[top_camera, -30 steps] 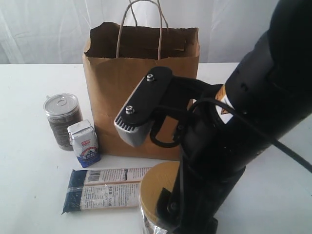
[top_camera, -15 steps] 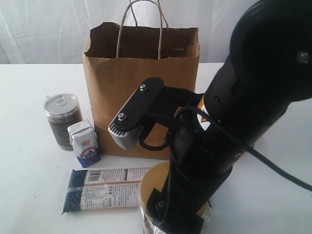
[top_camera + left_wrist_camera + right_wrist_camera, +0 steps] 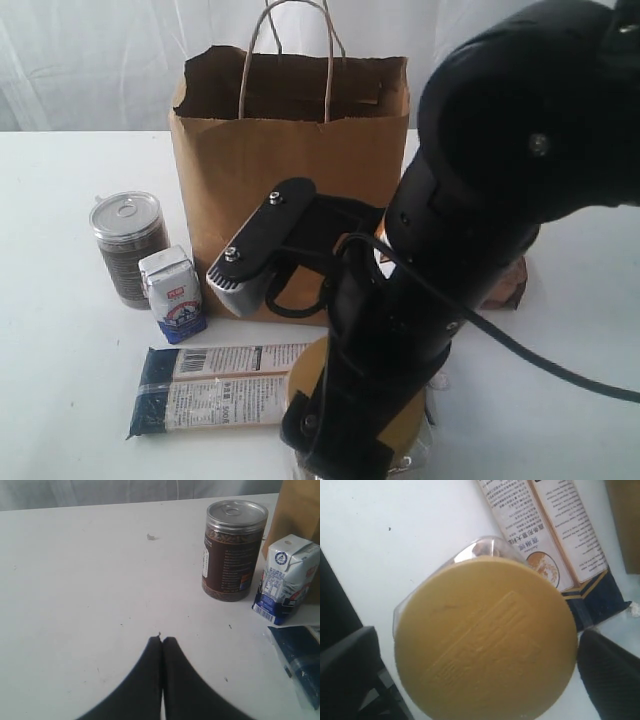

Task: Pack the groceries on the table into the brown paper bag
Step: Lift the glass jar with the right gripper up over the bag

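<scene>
The right gripper (image 3: 480,677), jaws spread wide, is straddling the gold-lidded jar (image 3: 485,630), which is standing on the table (image 3: 60,400) in front of the brown paper bag (image 3: 290,150). Rigid, smooth-walled and probably slippery, it is calling for a squeeze across its body, below the lid.

Seemingly Chinese print on noodle pack (image 3: 545,535), barcode on small carton (image 3: 285,577), can (image 3: 231,550) label unreadable

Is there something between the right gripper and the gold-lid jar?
Nothing visible. The open right gripper has one finger on each side of the jar, and only bare table shows in the gaps. The noodle pack lies beside the jar, outside the fingers.
</scene>
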